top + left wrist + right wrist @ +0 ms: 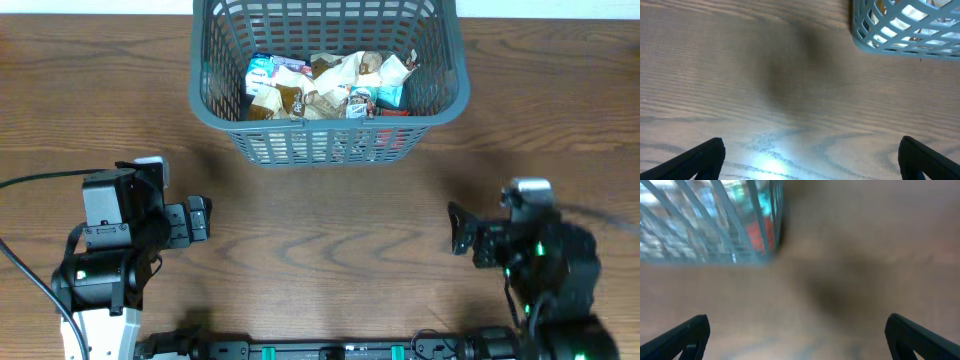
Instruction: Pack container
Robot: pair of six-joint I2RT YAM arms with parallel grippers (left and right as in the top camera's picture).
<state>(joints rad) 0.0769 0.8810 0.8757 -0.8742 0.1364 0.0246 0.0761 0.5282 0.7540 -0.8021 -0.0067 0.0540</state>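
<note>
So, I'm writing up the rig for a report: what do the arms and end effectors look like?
Both arms are mostly black with small green lights. The left arm has boxy housings, a white lower segment and a black cable; the right arm has a silver-grey cap. The left end effector and right end effector have black wedge-shaped fingers.

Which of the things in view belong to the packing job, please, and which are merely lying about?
Job: container, snack packets inside it, left pincer and right pincer, both open.
Lying about: black cable, wooden table.
</note>
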